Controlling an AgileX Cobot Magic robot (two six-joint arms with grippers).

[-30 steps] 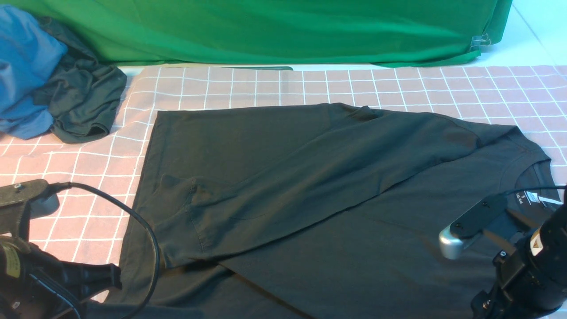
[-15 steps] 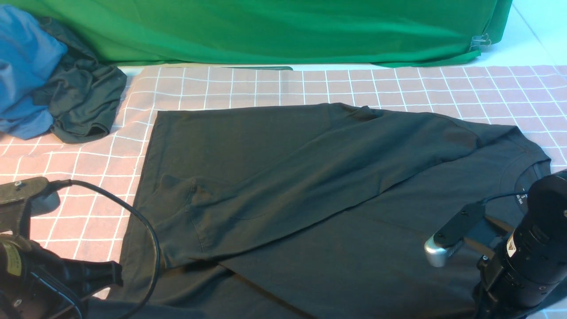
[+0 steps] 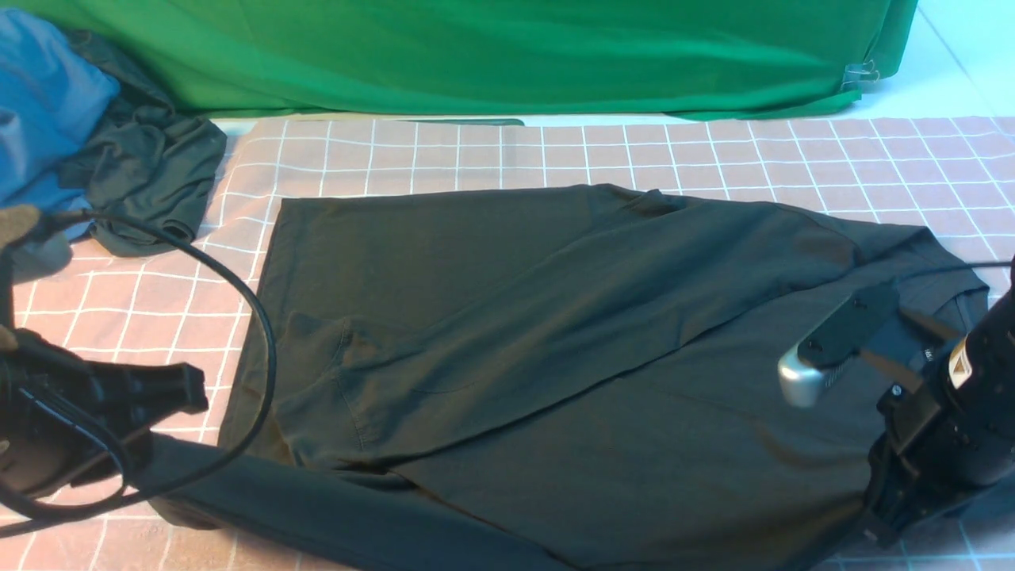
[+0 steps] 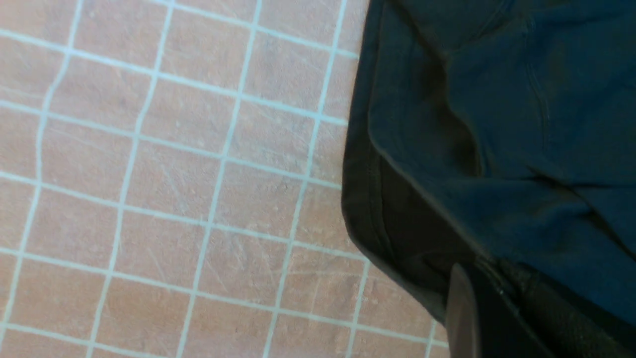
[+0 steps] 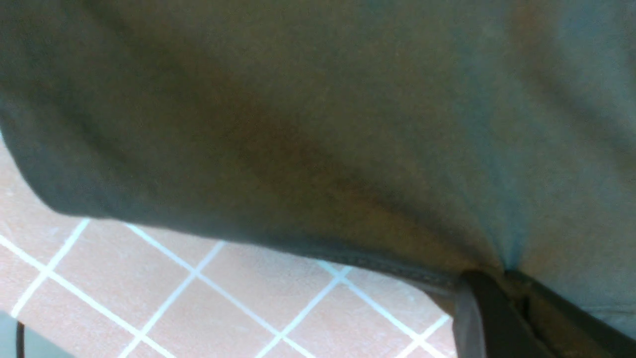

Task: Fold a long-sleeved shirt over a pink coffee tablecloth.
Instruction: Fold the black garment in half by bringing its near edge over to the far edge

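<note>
My left claw (image 4: pixel 489 291) and right claw (image 5: pixel 507 286) pinch the large black cotton long-sleeved shirt (image 3: pixel 555 317); uneven lifting could slip it.

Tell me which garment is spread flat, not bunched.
The big black shirt in the middle; the blue garment and dark green garment sit crumpled far left.

Left arm (image 3: pixel 71 420), near left: matt black housing, partly blurred, with thick black cable (image 3: pixel 270 349) in a wide loop. Right arm (image 3: pixel 951 428), near right: black cylindrical link with small yellow-and-white label (image 3: pixel 959 361); flat black plate (image 3: pixel 852 325) with two screws and rounded silver end; thin black wire (image 3: pixel 951 268). Dark fingers (image 4: pixel 459 318) in wrist views.
</note>
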